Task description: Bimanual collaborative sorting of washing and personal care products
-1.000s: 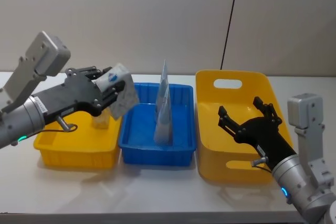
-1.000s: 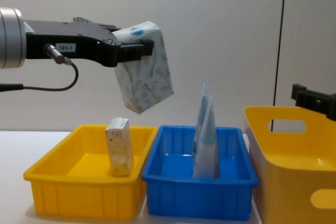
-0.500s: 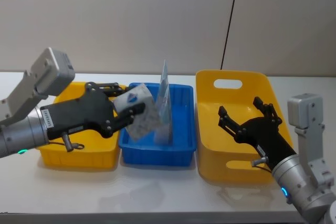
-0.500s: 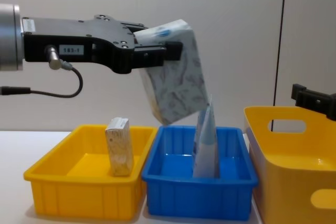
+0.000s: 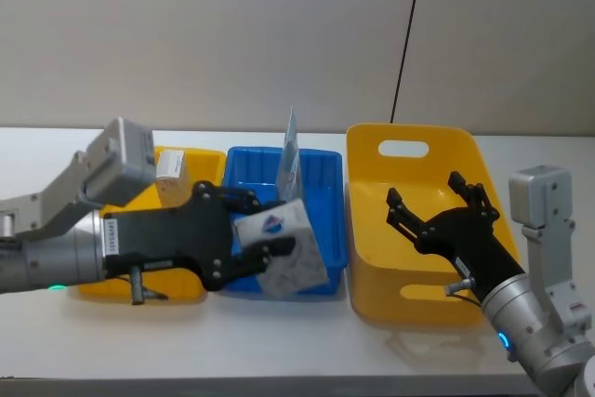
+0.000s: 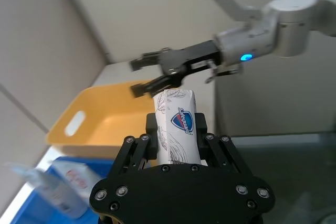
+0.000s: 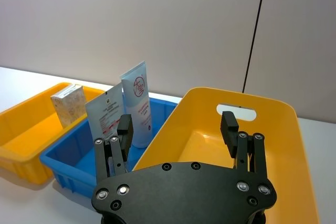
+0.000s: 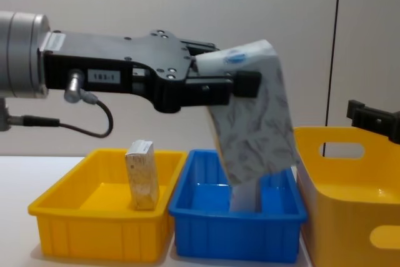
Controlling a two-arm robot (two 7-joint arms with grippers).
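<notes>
Left gripper [image 5: 263, 246] clamps the top of the leaf-print pack [image 5: 290, 258], in the air over the blue bin's [image 5: 321, 160] front edge. Its long axis slants down toward the right gripper [image 5: 432, 206], spread wide over the tall yellow bin [image 5: 409, 132], still apart.

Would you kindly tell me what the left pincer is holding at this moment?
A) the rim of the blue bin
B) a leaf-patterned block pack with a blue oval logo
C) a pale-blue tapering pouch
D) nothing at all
B: the left pincer is shut on the leaf-patterned pack, whose blue oval logo faces the left wrist view.
</notes>
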